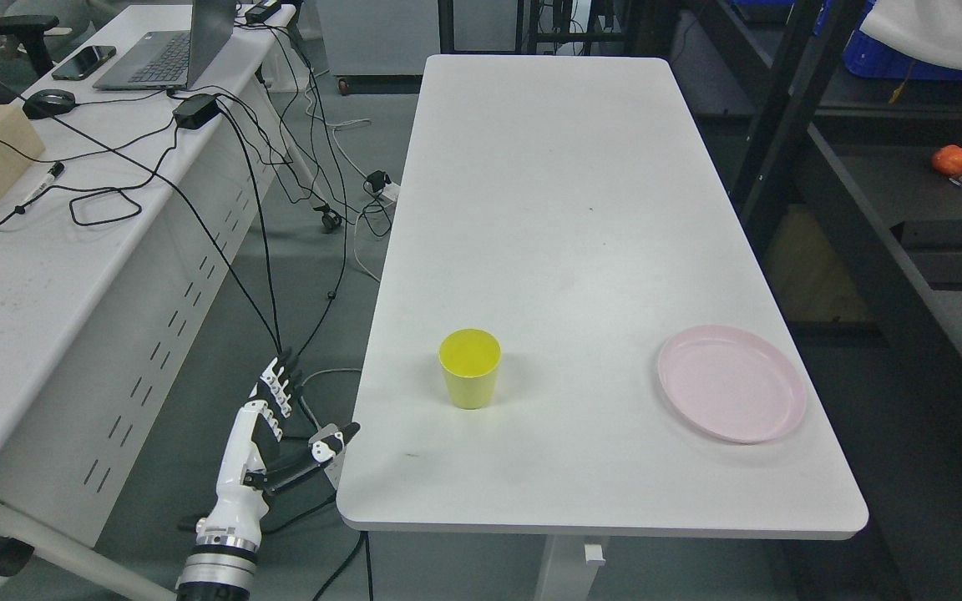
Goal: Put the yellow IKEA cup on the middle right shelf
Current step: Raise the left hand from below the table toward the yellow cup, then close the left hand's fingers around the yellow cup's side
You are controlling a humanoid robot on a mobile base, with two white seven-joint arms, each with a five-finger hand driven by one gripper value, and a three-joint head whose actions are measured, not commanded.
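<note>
Yellow cup (470, 369) upright on table (564, 209); likely light, rigid, smooth plastic. Grasp around mid-wall. Left hand (276, 426) spread, empty, beside table.

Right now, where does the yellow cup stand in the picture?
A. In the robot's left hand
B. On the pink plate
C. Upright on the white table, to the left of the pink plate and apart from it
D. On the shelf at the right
C: the yellow cup stands upright on the white table, clear of the pink plate, while the left hand is open beside the table's left edge, holding nothing.
</note>
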